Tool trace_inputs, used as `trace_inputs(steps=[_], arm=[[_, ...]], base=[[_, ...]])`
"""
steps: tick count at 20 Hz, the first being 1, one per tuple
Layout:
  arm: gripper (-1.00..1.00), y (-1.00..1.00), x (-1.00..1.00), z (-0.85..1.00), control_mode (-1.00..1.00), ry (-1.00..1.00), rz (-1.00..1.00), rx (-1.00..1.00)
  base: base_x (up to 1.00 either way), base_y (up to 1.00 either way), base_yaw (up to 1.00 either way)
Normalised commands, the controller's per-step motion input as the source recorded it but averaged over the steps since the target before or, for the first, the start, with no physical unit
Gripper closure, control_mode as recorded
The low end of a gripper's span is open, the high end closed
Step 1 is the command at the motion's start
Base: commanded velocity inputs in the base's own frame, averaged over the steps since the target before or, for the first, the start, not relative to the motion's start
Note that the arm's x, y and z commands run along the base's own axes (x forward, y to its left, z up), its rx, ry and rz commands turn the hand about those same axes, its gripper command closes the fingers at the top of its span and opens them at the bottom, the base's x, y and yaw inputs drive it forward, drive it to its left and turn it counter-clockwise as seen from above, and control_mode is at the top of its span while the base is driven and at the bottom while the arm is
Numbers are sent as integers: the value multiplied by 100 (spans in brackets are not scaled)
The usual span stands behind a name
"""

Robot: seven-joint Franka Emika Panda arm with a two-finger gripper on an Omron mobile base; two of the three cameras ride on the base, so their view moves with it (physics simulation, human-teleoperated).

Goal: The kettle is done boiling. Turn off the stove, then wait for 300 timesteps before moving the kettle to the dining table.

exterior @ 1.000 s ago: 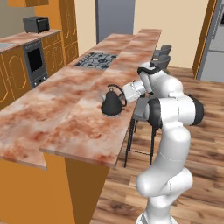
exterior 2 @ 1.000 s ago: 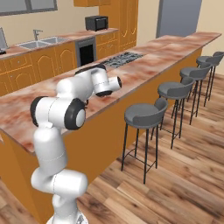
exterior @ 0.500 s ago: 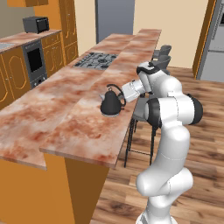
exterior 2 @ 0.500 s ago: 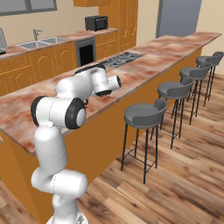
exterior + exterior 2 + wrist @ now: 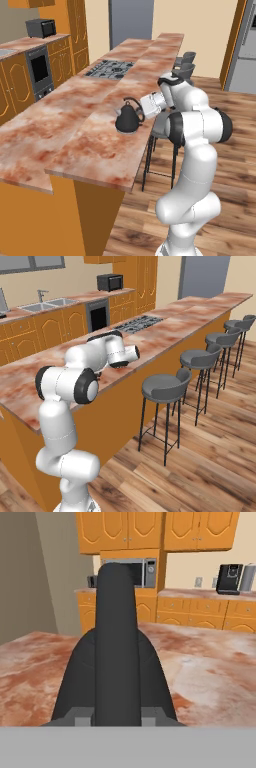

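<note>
Nothing is shifting since the earlier frames — arm and kettle (image 5: 128, 118) are keeping their places. Gripper (image 5: 141, 108): clenched on the kettle's arched handle (image 5: 117, 647), which is running straight away from the hand. Kettle is sitting on the dining table (image 5: 95, 150) near its stool-side edge — stove (image 5: 111, 68) lying well beyond, toward the far end.

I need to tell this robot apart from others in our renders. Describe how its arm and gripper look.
The arm is glossy white, built of rounded, bulbous segments with dark, near-black bands at the joints. The gripper has a white boxy hand; its finger tips show as small grey blocks. No cables or markings show.
</note>
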Motion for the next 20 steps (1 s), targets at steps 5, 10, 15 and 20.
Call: trace_inputs(steps=[5,10,15,20], arm=[[100,3,0,-49,-100,-11,2,1],[-100,18,0,-38,-100,-7,1,0],[-100,3,0,-17,-100,-4,1,0],[-100,0,0,-4,-100,-3,0,0]], base=[[0,0,0],[0,0,0],[0,0,0],[0,0,0]])
